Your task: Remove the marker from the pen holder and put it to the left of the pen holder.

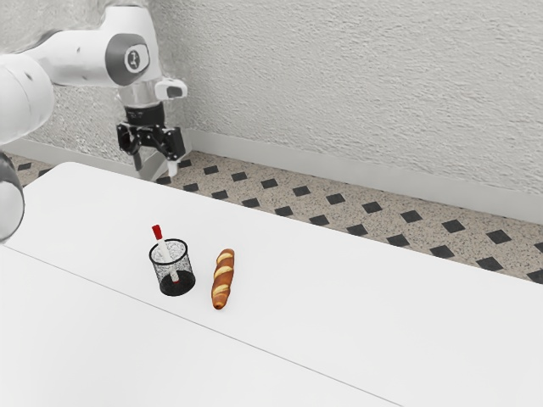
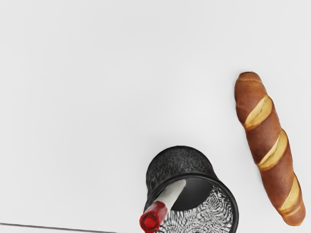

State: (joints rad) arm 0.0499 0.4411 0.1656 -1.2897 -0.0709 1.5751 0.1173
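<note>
The black fingers (image 1: 173, 167) stand wide apart, released, above the level of the pen holder and apart from it. Under the hand's camera is the round, black mesh pen holder (image 2: 180, 162), upright and open at the top. The white marker with a red end (image 2: 166, 200) is inside it, tilted, its red end rising past the black rim and its other end down by the dark base. Beside the holder, not touching it, lies a long brown twisted bread with golden slashes (image 2: 266, 141). Both rest on the white counter (image 1: 339, 297).
</note>
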